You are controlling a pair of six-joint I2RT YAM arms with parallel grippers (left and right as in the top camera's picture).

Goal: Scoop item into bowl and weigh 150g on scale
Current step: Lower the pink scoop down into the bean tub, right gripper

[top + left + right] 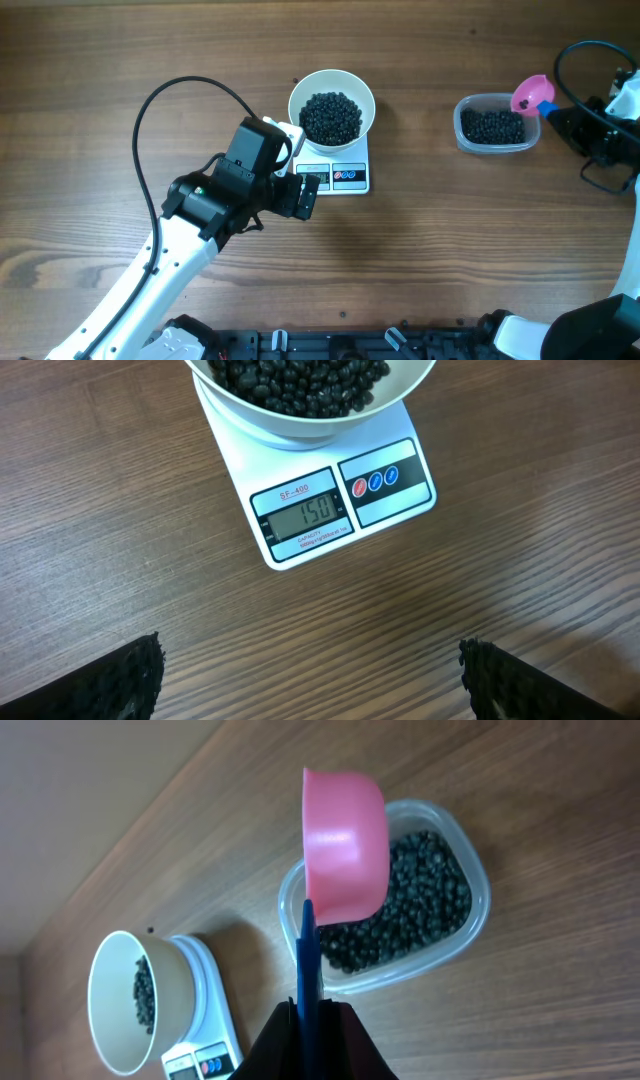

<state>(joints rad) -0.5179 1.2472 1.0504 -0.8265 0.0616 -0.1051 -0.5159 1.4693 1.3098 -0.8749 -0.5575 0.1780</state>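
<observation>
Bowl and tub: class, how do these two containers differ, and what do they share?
The bowl is round and opaque white; the tub is rectangular and clear. The bowl stands on the scale; the tub stands directly on the table. Both hold black beans.

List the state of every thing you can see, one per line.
bowl: upright on the scale, holding beans
beans: some in the bowl, a few in the scoop, the rest in the tub
scale: on, display lit
tub: open, partly full
scoop: held at the tub's edge, holding a few beans
left fingers: open, empty
right fingers: shut on the scoop's handle
</observation>
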